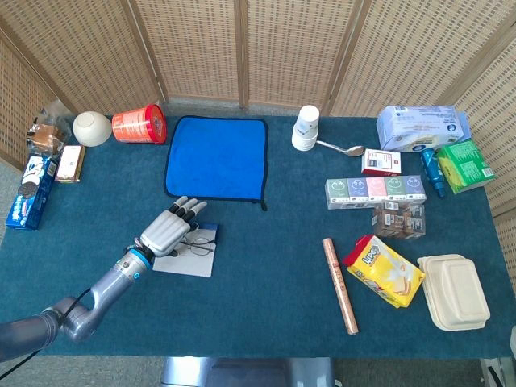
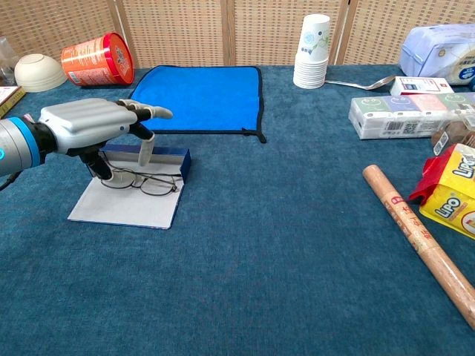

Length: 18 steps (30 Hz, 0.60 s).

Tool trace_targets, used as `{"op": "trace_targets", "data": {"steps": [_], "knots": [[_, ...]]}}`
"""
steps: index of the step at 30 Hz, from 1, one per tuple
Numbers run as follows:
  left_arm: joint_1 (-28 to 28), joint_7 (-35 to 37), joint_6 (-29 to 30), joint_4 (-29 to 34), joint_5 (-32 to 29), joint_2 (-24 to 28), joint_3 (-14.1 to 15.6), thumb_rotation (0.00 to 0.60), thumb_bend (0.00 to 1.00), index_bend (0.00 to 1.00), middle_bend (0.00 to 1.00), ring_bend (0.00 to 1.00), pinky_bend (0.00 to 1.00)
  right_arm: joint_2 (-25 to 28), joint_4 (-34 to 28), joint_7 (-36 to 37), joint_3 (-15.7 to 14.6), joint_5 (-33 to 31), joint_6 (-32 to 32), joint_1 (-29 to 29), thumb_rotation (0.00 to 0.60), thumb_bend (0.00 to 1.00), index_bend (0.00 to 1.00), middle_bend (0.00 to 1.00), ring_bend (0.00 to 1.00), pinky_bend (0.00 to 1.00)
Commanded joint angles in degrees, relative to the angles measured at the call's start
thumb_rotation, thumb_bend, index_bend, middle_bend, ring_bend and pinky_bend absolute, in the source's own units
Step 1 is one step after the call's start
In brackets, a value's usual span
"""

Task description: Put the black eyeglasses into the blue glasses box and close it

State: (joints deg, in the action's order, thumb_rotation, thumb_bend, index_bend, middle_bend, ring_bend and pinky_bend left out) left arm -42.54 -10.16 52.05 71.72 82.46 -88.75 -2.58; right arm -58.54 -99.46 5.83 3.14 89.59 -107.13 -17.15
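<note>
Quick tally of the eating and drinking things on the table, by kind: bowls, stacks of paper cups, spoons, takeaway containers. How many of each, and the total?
bowl: 1
stack of paper cups: 1
spoon: 1
takeaway container: 1
Total: 4
</note>
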Motion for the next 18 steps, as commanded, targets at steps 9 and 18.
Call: {"op": "trace_targets", "data": {"steps": [9, 18], "knots": [[2.1, -2.0, 3.5, 4.0, 0.4, 3.2, 0.6, 0.526, 0.22, 0.02, 0.00, 0.00, 0.00, 0.0, -0.2, -0.1, 0.2, 0.5, 0.4, 0.6, 0.394, 0.42, 0.17, 0.29, 0.21, 0.23], [3.3, -2.6, 4.1, 4.7, -0.7, 2.7, 0.8, 0.455, 0.22, 0.00, 0.00, 0.00, 0.00, 0.0, -0.1, 0.3, 0.1, 0.5, 0.1, 0.4, 0.396, 0.42, 0.17, 0.29, 0.21, 0.23]]}}
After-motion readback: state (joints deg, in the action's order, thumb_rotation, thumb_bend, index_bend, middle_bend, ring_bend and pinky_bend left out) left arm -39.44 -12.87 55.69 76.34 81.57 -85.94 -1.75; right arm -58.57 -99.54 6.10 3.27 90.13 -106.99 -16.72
